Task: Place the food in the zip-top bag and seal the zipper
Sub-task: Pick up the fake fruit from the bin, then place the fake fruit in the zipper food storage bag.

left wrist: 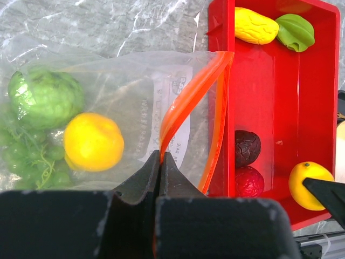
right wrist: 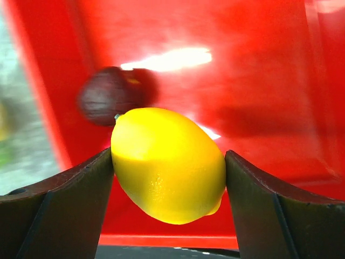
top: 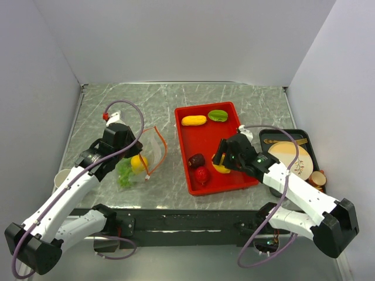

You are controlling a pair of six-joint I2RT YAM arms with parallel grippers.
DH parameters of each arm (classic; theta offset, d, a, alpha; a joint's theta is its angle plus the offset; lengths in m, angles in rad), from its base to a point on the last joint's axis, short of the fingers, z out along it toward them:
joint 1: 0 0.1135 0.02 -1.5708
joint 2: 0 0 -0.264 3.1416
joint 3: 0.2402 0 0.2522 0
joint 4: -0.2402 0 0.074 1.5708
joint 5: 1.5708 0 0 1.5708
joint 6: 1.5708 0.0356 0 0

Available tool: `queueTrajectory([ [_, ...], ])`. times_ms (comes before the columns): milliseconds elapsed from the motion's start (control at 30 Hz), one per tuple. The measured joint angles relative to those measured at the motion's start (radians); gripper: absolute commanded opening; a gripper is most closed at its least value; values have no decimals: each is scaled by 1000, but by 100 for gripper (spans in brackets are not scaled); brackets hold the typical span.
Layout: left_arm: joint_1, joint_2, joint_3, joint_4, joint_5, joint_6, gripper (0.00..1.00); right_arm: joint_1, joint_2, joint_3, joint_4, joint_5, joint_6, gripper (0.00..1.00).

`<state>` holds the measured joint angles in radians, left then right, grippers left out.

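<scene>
1. Zip-top bag: lies on the worktop just left of the red tray. Its mouth faces the tray.
2. Zipper: the long axis runs far to near along the bag's right edge. It bows outward, so the mouth stands open.
3. Bag contents: a green lumpy fruit, an orange-yellow round fruit and green grapes.
4. Left gripper: jaws pressed together on the middle of the zipper's left strip. The arm reaches forward from the near-left base with the elbow bent and the wrist over the bag.
5. Right gripper: jaws clamped on either side of a lemon at the tray's near part. The lemon's long axis is tilted, with the green-tipped end up-left in the wrist view. The arm stretches diagonally from the near-right base.
6. Tray, far end: a long yellow piece lying left to right, with a green piece beside it.
7. Tray, near-left: a dark red piece and a red piece, one behind the other.
</scene>
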<state>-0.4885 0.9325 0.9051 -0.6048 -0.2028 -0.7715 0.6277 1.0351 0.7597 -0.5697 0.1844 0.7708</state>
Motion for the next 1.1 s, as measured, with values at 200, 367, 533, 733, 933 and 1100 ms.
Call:
queueTrajectory([
  [200, 0, 1, 0, -2, 4, 0, 1, 16, 82, 103, 121, -140, -7, 49],
  [367, 0, 1, 0, -2, 7, 0, 1, 76, 231, 315, 190, -197, -45, 49],
  [533, 0, 1, 0, -2, 8, 0, 1, 122, 342, 455, 233, -258, -63, 50],
  [733, 0, 2, 5, -6, 9, 7, 1, 164, 499, 578, 255, -364, -39, 49],
  [933, 0, -1, 13, -6, 22, 8, 1, 216, 624, 629, 278, -438, -11, 49],
  [1100, 0, -11, 13, -7, 27, 7, 1, 249, 702, 658, 284, -467, -1, 51],
])
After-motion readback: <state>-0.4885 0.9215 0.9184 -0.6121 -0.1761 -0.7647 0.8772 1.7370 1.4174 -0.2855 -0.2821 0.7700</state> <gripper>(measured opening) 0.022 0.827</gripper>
